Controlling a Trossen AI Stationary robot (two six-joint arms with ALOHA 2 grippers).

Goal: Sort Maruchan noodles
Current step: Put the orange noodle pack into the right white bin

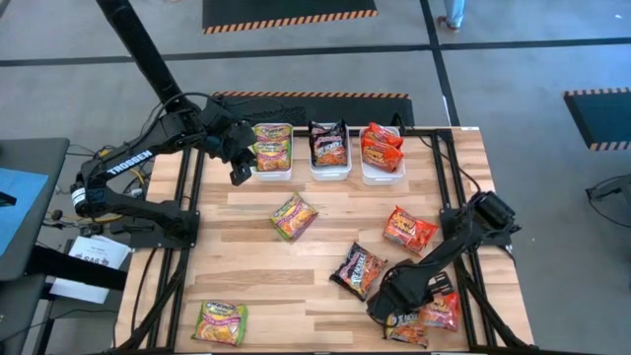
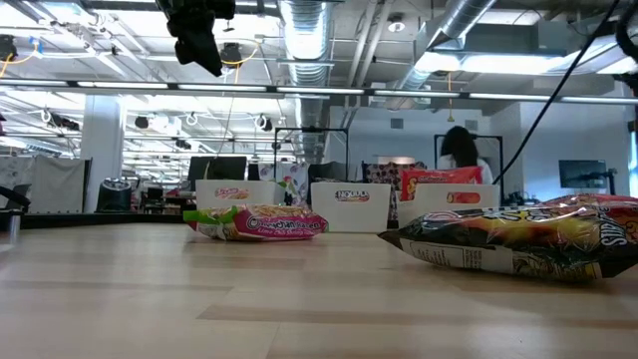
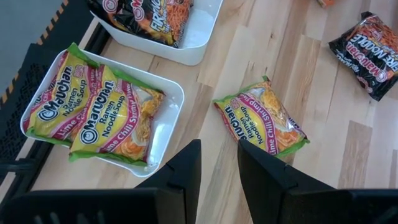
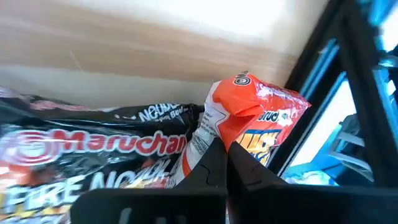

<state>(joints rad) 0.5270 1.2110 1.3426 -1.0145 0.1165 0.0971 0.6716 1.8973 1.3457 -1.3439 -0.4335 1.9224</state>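
From above, the pale wooden counter (image 1: 325, 212) carries three white bins (image 1: 329, 166) along its far edge and loose Maruchan noodles (image 1: 294, 216) scattered nearer. The right gripper (image 1: 394, 314) sits low over packets at the near right corner; the left gripper (image 1: 240, 170) hangs beside the green-filled bin. At counter height, an open workshop with ceiling ducts (image 2: 309, 30) lies beyond. The left wrist shows jaws narrowly parted above bare wood, a green packet (image 3: 261, 121) just ahead. The right wrist shows jaws pinched on an orange packet (image 4: 252, 118) beside a black one (image 4: 87, 162).

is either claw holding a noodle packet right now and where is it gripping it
The right claw is shut on a red-orange packet, pinching its crinkled end. The left claw holds nothing.
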